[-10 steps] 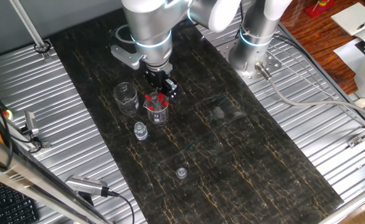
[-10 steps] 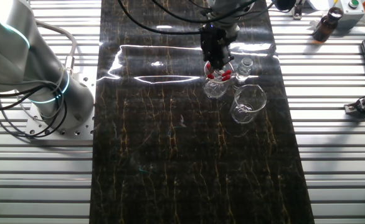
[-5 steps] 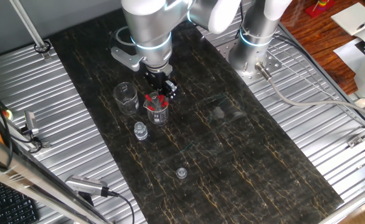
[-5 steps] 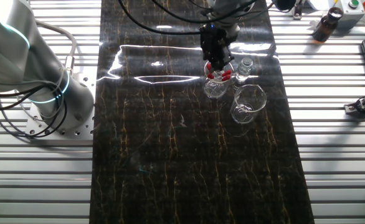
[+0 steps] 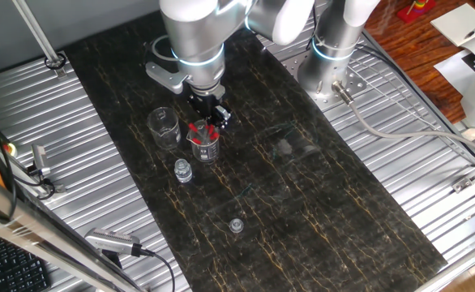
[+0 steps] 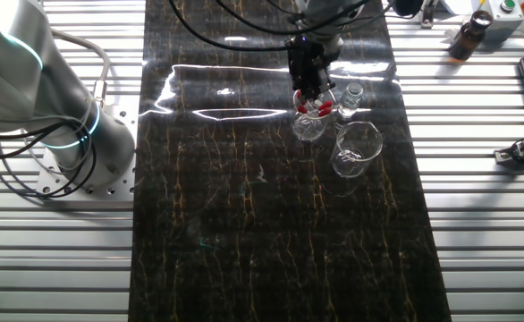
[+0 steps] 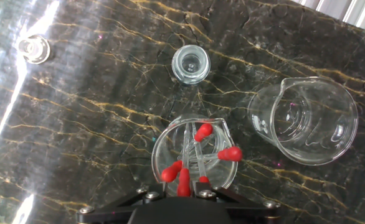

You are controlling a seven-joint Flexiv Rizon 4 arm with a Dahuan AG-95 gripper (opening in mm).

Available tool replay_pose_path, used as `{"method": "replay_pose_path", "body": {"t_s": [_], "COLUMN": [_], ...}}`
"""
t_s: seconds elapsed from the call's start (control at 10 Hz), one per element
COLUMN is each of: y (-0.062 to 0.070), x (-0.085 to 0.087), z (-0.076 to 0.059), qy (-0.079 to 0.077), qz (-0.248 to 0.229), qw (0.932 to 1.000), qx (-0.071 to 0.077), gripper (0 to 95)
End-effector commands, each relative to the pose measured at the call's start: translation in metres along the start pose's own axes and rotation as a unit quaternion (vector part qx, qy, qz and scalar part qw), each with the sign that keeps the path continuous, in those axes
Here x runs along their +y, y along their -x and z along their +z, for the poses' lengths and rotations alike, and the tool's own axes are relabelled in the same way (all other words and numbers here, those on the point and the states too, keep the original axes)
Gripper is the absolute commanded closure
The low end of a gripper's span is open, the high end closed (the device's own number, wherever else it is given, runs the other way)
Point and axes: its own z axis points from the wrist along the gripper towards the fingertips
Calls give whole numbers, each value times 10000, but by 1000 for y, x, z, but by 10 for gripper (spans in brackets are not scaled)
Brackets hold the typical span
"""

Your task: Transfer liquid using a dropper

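Observation:
Several droppers with red bulbs stand in a small glass beaker (image 5: 206, 147), also seen in the other fixed view (image 6: 309, 123) and the hand view (image 7: 161, 149). My gripper (image 5: 210, 118) hangs straight above this beaker, fingers pointing down at the bulbs; it also shows in the other fixed view (image 6: 309, 89). In the hand view my gripper (image 7: 182, 190) stands with a jaw on either side of one dropper bulb (image 7: 184, 180), with gaps showing beside it. The other bulbs (image 7: 203, 132) lean against the beaker wall. The dropper stems are barely visible through the glass.
A similar-sized empty beaker (image 5: 164, 126) (image 7: 304, 121) stands close beside the dropper beaker. A small open vial (image 5: 183, 171) (image 7: 190, 64) stands nearby, and its cap (image 5: 236, 225) (image 7: 34, 48) lies apart on the dark marbled mat. Ribbed metal table surrounds the mat.

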Motion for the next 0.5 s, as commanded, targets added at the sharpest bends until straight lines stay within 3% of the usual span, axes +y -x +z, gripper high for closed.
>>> {"method": "replay_pose_path", "body": {"t_s": [0.1, 0.5], "y": [0, 1], "x": [0, 0], "z": [1, 4], "qy": [-9, -34], "qz": [6, 3], "qw": [10000, 10000], "qx": [-12, -48], "gripper": [760, 760]}}
